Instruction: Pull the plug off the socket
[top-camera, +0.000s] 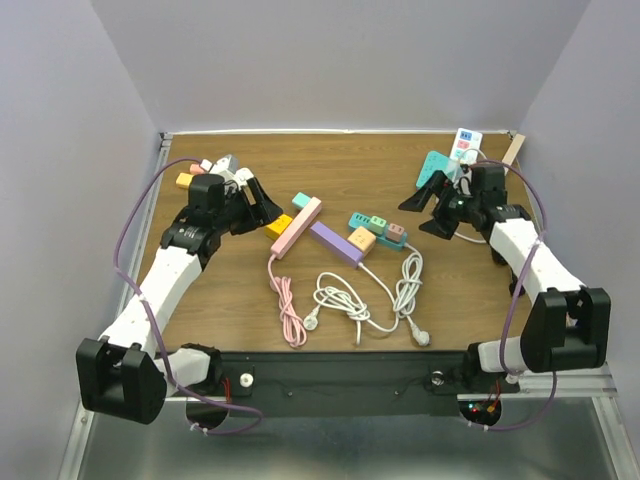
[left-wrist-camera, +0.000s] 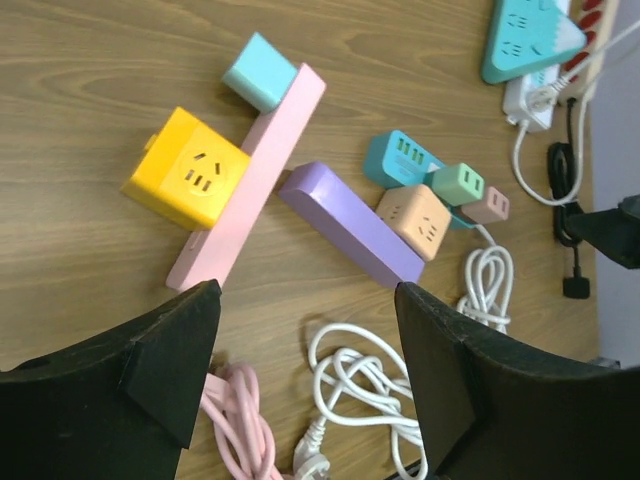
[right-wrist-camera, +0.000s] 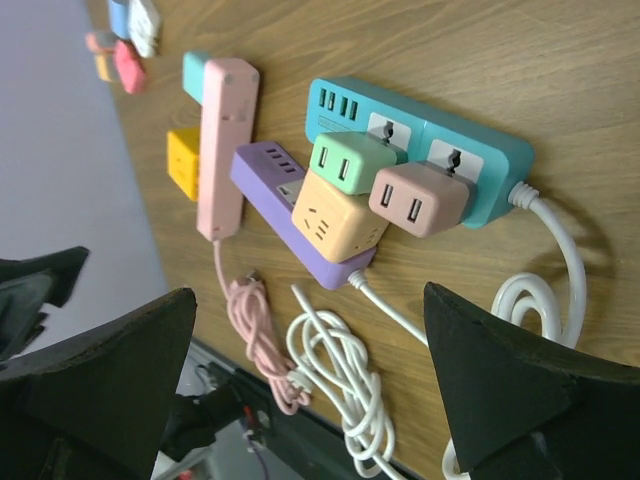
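- Plug cubes (left-wrist-camera: 190, 170): five, seated across three power strips (left-wrist-camera: 262, 170) in the middle of the worktop (left-wrist-camera: 80, 60).
- My left jaws and right jaws: both wide apart, holding nothing.

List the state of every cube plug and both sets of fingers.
Left fingers, open, empty.
Right fingers, open, empty.
Yellow cube, plugged into pink strip.
Blue cube, plugged into pink strip.
Orange cube, plugged into purple strip.
Green cube, plugged into teal strip.
Pink cube, plugged into teal strip.
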